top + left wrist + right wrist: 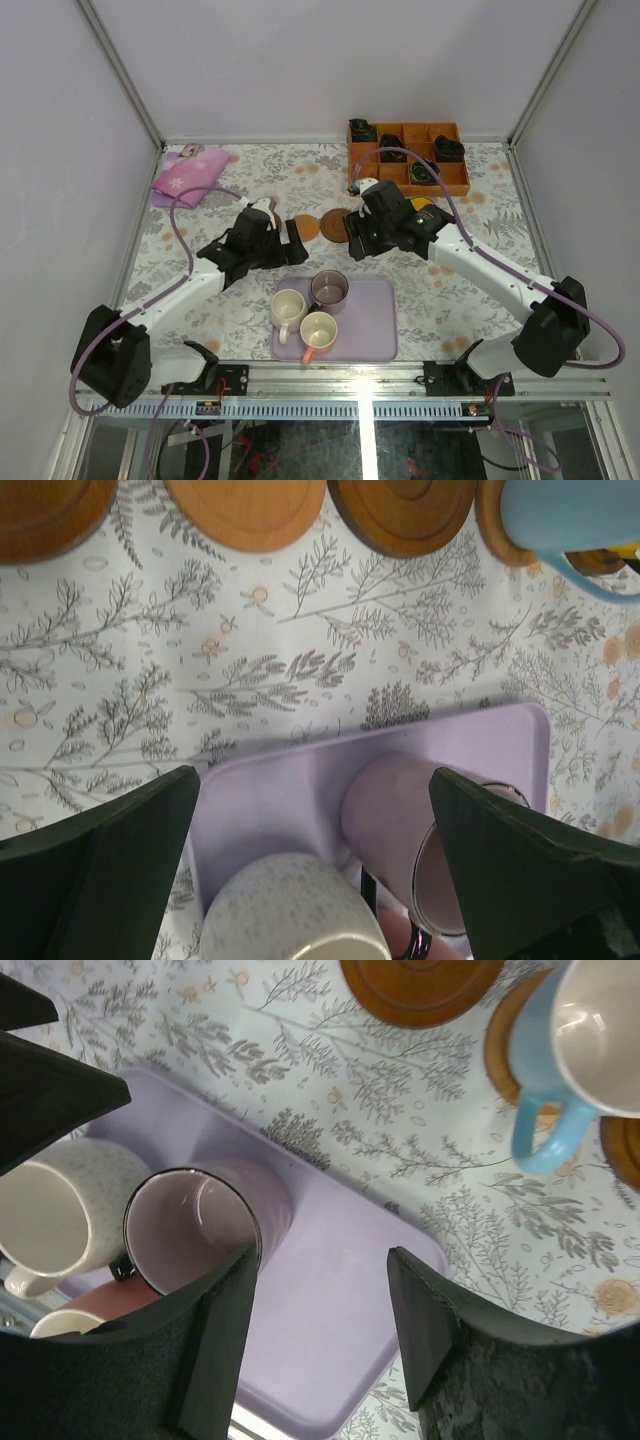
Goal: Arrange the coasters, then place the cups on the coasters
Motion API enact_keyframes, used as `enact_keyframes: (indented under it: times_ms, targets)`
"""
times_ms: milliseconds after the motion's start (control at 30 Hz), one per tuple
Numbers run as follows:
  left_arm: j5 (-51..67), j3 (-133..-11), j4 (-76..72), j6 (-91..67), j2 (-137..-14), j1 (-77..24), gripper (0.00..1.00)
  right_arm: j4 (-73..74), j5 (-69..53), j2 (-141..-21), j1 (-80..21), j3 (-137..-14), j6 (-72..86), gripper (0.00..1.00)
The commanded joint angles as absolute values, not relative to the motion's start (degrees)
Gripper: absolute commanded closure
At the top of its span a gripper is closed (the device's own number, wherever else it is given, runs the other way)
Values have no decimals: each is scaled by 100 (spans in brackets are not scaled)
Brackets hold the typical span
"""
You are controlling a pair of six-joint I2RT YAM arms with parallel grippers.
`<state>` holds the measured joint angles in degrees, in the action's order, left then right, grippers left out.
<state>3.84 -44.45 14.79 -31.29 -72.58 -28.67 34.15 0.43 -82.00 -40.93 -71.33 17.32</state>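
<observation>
Status: the coasters are laid in a row on the table beyond the far edge of the tray. The left wrist view shows three bare ones and a fourth under the blue cup. The right wrist view shows the edge of one more past that cup, so five looks likely. One cup is placed: the blue cup stands upright on its coaster beyond the tray's far right corner. Three wait on the tray: the mauve cup at its far edge, the cream cup at its left edge, and the pink-handled cup nearer you. You will find the yellow cup only partly in view, behind the right claw in the top view. The left claw hangs just beyond the tray's far left part, spread wide and empty. The right claw hangs over the table beyond the tray's far edge, jaws parted, gripping nothing. My estimate is that the arranging is done, with at least three cups to move.
</observation>
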Motion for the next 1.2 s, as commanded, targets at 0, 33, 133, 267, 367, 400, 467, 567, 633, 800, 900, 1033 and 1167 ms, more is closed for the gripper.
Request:
enact_keyframes:
  times_ms: [0,33,133,267,367,400,467,567,633,800,900,1033,1167]
  targets:
    - [257,-4173,1680,-3427,-6792,-2976,0,3462,-280,-8305,-4293,-7043,1634,39]
    - [221,-4130,1729,-3462,-6721,-2993,0,3463,-327,-8332,-4327,-7029,1627,39]
    - [150,-3994,1874,-3586,-6488,-3034,0,3481,-398,-8428,-4404,-7022,1610,40]
    - [136,-3829,1988,-3815,-6215,-3119,0,3480,-546,-8538,-4465,-7030,1576,42]
    - [77,-3719,2063,-3972,-6082,-3177,2,3489,-596,-8638,-4527,-7071,1536,43]
    - [55,-3684,2084,-4025,-6048,-3193,3,3500,-610,-8672,-4541,-7081,1518,44]
    - [16,-3630,2135,-4126,-5979,-3219,4,3530,-639,-8748,-4580,-7115,1475,44]
    - [-72,-3580,2248,-4244,-5855,-3266,5,3564,-659,-8873,-4617,-7144,1426,44]
    - [-110,-3563,2318,-4290,-5786,-3282,5,3577,-696,-8961,-4637,-7189,1415,44]
    - [-105,-3586,2495,-4374,-5687,-3335,6,3653,-815,-9179,-4716,-7338,1348,44]
    - [-130,-3601,2607,-4417,-5643,-3371,7,3710,-842,-9278,-4756,-7389,1305,44]
    - [-238,-3624,2686,-4476,-5605,-3387,8,3744,-861,-9384,-4801,-7419,1302,45]
    - [-399,-3701,2681,-4526,-5635,-3393,9,3761,-852,-9490,-4846,-7435,1301,47]
